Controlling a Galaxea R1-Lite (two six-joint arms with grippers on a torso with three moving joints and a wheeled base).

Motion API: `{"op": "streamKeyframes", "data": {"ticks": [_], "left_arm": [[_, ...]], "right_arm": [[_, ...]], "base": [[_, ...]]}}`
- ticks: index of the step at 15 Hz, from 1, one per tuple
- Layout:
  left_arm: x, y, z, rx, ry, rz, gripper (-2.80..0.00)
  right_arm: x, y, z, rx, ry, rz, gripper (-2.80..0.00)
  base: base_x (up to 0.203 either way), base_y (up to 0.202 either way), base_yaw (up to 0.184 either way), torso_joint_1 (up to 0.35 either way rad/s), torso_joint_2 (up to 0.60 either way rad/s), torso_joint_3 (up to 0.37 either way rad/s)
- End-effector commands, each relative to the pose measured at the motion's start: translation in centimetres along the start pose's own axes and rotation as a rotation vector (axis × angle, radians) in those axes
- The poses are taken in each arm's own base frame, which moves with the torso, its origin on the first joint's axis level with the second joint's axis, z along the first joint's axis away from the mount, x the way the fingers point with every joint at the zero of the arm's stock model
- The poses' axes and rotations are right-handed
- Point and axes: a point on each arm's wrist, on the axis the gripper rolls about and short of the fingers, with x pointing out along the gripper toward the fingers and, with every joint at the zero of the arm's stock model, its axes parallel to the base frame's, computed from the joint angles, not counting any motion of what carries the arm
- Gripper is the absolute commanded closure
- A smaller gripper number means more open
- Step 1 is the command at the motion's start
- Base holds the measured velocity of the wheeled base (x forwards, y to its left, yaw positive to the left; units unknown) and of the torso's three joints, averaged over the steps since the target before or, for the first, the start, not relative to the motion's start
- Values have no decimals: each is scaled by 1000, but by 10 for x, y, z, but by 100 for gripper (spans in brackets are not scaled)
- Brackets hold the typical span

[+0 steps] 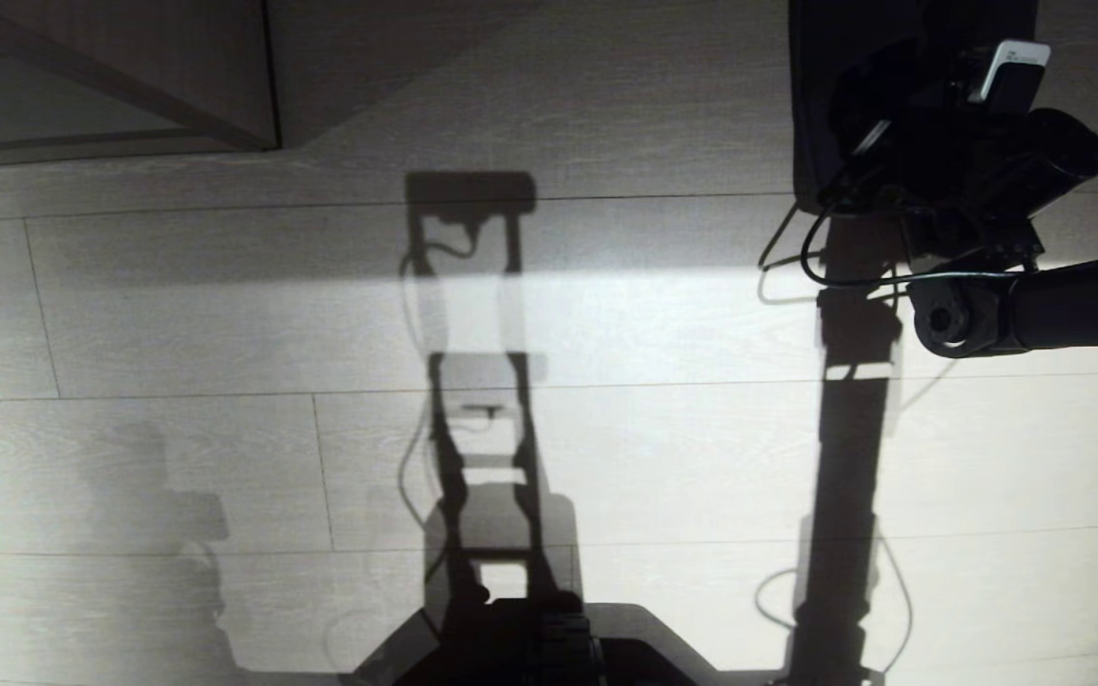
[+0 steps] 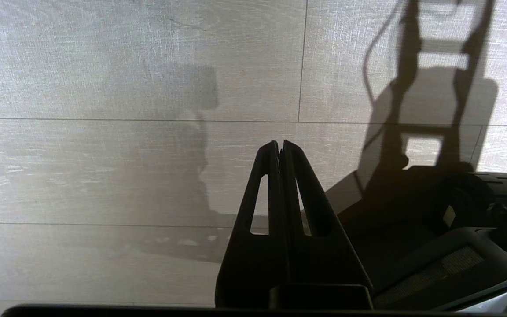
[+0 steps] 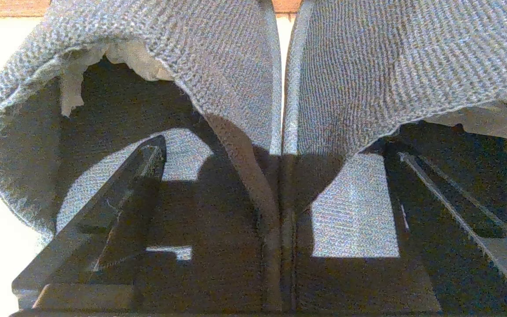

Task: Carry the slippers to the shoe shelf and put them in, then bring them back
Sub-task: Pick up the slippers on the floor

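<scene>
Slippers [image 3: 244,66] fill the right wrist view — a pair in grey-blue ribbed knit with pale fleecy lining showing at the openings. They lie side by side, inner edges touching along a straight seam down the middle. The right gripper [image 3: 280,176] is spread wide, one dark finger reaching into the mouth of each slipper, so that the two touching inner walls sit between the fingers [image 3: 117,207]. The fingers stand well apart, not yet pressed onto the fabric. Bright sunlight falls in patches on the insoles; beyond the toes lies a pale, washed-out surface with a thin reddish-brown strip.

From the head camera, the right arm [image 1: 1064,305] stretches in from the right edge toward the upper right corner, where its wrist [image 1: 968,162] hangs over a dark shape; the slippers themselves cannot be made out there. Pale wood-plank floor [image 1: 225,333] spreads below, crossed by a bright band of sun and the long shadows of the robot. A corner of a pale wood-grain unit [image 1: 177,86] shows at the upper left.

The left gripper [image 2: 280,149] hangs well above the floor beside the robot's dark base [image 2: 456,211] — its two fingers pressed together, holding nothing.
</scene>
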Motion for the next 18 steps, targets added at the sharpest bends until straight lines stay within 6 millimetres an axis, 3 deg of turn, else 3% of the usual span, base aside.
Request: {"op": "streamKeyframes", "data": {"ticks": [1,18], "left_arm": [[0,0,0,-1,0,-1,0],[0,0,0,-1,0,-1,0]], "right_arm": [[1,1,-10,-8,8,-1,-280],[15,-4,-13,-28,-32,-16,-280]], "base": [[0,0,0,0,0,0],[0,0,0,0,0,0]]}}
